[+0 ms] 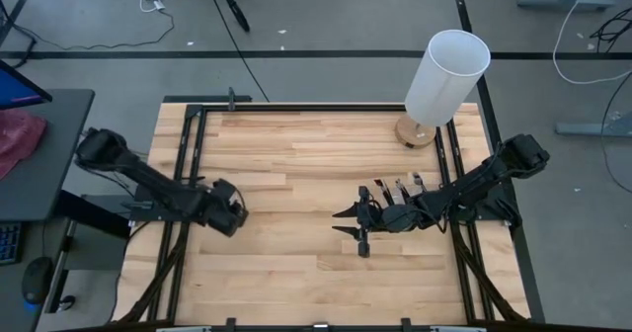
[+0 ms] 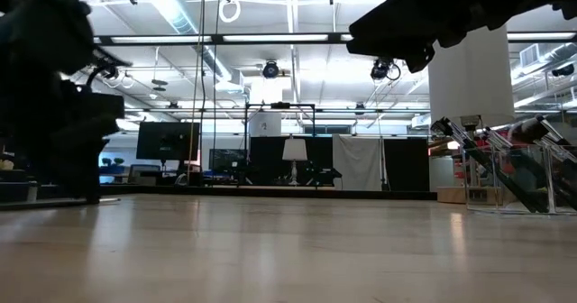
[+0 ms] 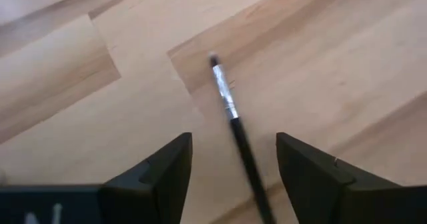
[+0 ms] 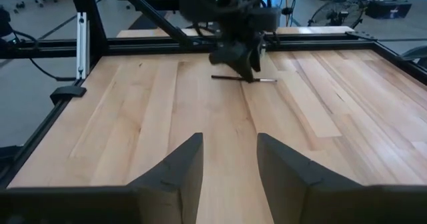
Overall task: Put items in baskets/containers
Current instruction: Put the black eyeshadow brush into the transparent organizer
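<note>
One thin dark brush (image 3: 227,101) with a silver ferrule lies on the wooden table (image 1: 296,164) at mid-left. My left gripper (image 3: 233,144) hangs over it, open, one finger on each side of the brush and touching nothing. The right wrist view shows the same brush (image 4: 233,79) lying flat under that gripper (image 4: 243,54). Several more brushes (image 1: 395,189) lean in the clear holder (image 2: 514,181) at the right of the table. My right gripper (image 1: 357,228) waits beside the holder, open, with nothing between its fingers (image 4: 177,174).
A tall white cylinder (image 1: 446,75) on a round wooden base stands at the far right corner, behind the holder. Black frame rails (image 1: 193,174) run along the table's left and right sides. Bare wood lies between the two grippers.
</note>
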